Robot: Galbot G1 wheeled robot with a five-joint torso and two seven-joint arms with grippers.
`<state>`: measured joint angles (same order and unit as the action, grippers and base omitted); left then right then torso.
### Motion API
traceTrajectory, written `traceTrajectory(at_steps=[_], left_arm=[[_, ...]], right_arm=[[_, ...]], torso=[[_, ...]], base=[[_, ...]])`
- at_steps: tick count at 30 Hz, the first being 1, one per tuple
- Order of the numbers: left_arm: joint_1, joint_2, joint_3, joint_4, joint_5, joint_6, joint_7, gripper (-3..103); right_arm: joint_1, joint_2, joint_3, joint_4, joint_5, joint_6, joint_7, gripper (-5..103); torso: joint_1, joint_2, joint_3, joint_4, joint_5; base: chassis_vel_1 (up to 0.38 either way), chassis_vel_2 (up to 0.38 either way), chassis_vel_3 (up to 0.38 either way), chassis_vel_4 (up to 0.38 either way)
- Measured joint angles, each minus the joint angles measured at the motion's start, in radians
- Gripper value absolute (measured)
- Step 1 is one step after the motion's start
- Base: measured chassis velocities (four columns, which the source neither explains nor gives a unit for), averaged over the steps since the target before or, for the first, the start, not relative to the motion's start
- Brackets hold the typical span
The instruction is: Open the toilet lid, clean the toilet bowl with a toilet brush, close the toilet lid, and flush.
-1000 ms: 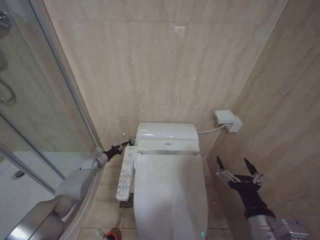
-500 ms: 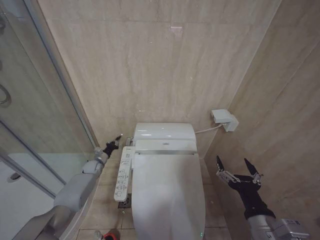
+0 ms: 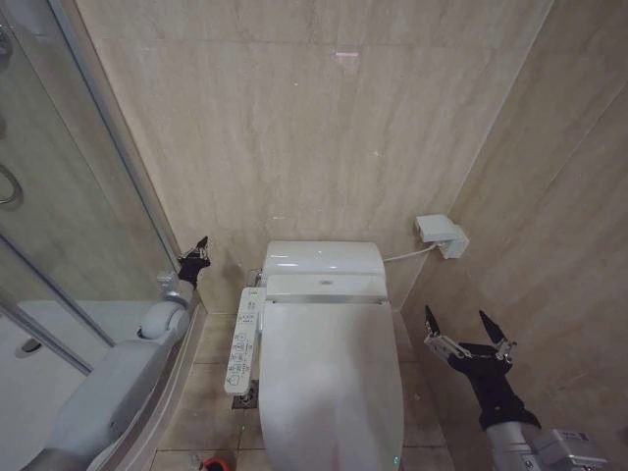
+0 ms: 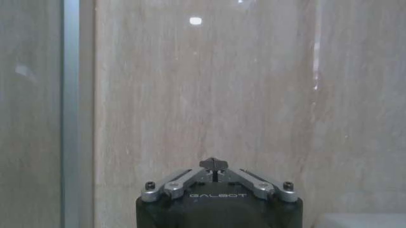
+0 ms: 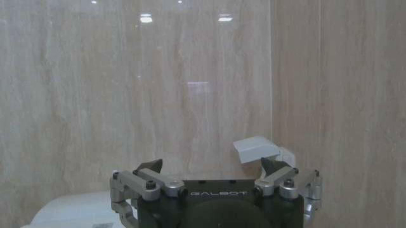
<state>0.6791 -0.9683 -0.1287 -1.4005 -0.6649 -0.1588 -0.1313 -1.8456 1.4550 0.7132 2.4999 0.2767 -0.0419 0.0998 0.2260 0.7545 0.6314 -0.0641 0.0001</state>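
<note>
1. The toilet lid (image 3: 332, 388) lies flat and closed over the toilet bowl, at 6 o'clock in the head view. So I judge that either the opening step has not begun or only the flush is left; the frames do not settle which.
2. The left tool (image 3: 197, 248) is raised at 9 o'clock of the tank (image 3: 324, 259), near the shower glass (image 3: 59, 196), its fingers pressed together and holding nothing.
3. The right tool (image 3: 467, 334) hovers at 3 o'clock of the lid, well apart from it, fingers spread and empty.
4. The next move calls for a tool to reach either the lid's edge or the side control panel (image 3: 245, 341); the flush control is too small to pick out.
5. Count: one toilet, one lid, one control panel, one wall box (image 3: 442, 235), two tools.
</note>
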Motion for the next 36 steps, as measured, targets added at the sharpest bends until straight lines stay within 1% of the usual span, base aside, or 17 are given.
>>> traceTrajectory(at_steps=[1,3,6,7,9,14,15,16,17,18,19,22,23,24,29,30,36], left_arm=[[0.0,0.0,0.0,0.0,0.0,0.0,0.0,0],[0.064,0.017,-0.023,-0.096,-0.003,0.031,-0.032,0],[0.113,0.028,-0.06,-0.154,-0.007,0.046,-0.054,0],[0.135,0.033,-0.079,-0.182,-0.009,0.053,-0.064,17],[0.158,0.039,-0.101,-0.211,-0.013,0.061,-0.07,17],[0.317,0.072,-0.237,-0.398,-0.015,0.119,-0.097,17],[0.317,0.072,-0.237,-0.398,-0.015,0.119,-0.097,17],[0.356,0.076,-0.264,-0.437,-0.014,0.131,-0.102,49],[0.402,0.078,-0.294,-0.479,-0.013,0.145,-0.104,49],[0.45,0.078,-0.328,-0.518,-0.007,0.159,-0.11,49],[0.45,0.078,-0.328,-0.518,-0.007,0.159,-0.11,49],[0.546,0.061,-0.395,-0.601,0.01,0.183,-0.132,49],[0.573,0.05,-0.415,-0.624,0.012,0.19,-0.139,76],[0.573,0.05,-0.415,-0.624,0.012,0.19,-0.139,76],[0.683,-0.016,-0.476,-0.721,0.042,0.214,-0.15,76],[0.71,-0.033,-0.486,-0.748,0.05,0.219,-0.148,99],[0.794,-0.084,-0.521,-0.837,0.066,0.226,-0.114,99]], right_arm=[[0.0,0.0,0.0,0.0,0.0,0.0,0.0,100],[0.0,0.0,0.0,0.0,0.0,0.0,0.0,100],[0.0,0.0,0.0,0.0,0.0,0.0,0.0,100],[0.0,0.0,0.0,0.0,0.0,0.0,0.0,100],[0.0,0.0,0.0,0.0,0.0,0.0,0.0,100],[0.0,0.0,0.0,0.0,0.0,0.0,0.0,100],[0.0,0.0,0.0,0.0,0.0,0.0,0.0,100],[0.0,0.0,0.0,0.0,0.0,0.0,0.0,100],[0.0,0.0,0.0,0.0,0.0,0.0,0.0,100],[0.0,0.0,0.0,0.0,0.0,0.0,0.0,100],[0.0,0.0,0.0,0.0,0.0,0.0,0.0,100],[0.0,0.0,0.0,0.0,0.0,0.0,0.0,100],[0.0,0.0,0.0,0.0,0.0,0.0,0.0,100],[0.0,0.0,0.0,0.0,0.0,0.0,0.0,100],[0.0,0.0,0.0,0.0,0.0,0.0,0.0,100],[0.0,0.0,0.0,0.0,0.0,0.0,0.0,100],[0.0,0.0,0.0,0.0,0.0,0.0,0.0,100]], torso=[[0.0,0.0,0.0,0.0,0.0],[0.0,0.0,0.0,-0.0001,-0.0005],[0.0,0.0,0.0,0.0,0.0],[0.0,0.0,0.0,-0.0002,-0.0003],[0.0,0.0,0.0,0.0,-0.0005],[0.0,0.0,0.0,0.0,-0.0002],[0.0,0.0,0.0,0.0,-0.0002],[0.0,0.0,0.0,0.0,0.0002],[0.0,0.0,0.0,0.0004,-0.0001],[0.0,0.0,0.0,0.0,-0.0004],[0.0,0.0,0.0,0.0,-0.0004],[0.0,0.0,0.0,0.0002,0.0],[0.0,0.0,0.0,-0.0001,-0.0004],[0.0,0.0,0.0,-0.0001,-0.0004],[0.0,0.0,0.0,0.0001,-0.0001],[0.0,0.0,0.0,0.0002,-0.0001],[0.0,0.0,0.0,-0.0001,0.0]], base=[[0.0,0.0,0.0,0.0],[0.0,0.0,0.0,0.0],[0.0,0.0,0.0,0.0],[0.0,0.0,0.0,0.0],[0.0,0.0,0.0,0.0],[0.0,0.0,0.0,0.0],[0.0,0.0,0.0,0.0],[0.0,0.0,0.0,0.0],[0.0,0.0,0.0,0.0],[0.0,0.0,0.0,0.0],[0.0,0.0,0.0,0.0],[0.0,0.0,0.0,0.0],[0.0,0.0,0.0,0.0],[0.0,0.0,0.0,0.0],[0.0,0.0,0.0,0.0],[0.0,0.0,0.0,0.0],[0.0,0.0,0.0,0.0]])
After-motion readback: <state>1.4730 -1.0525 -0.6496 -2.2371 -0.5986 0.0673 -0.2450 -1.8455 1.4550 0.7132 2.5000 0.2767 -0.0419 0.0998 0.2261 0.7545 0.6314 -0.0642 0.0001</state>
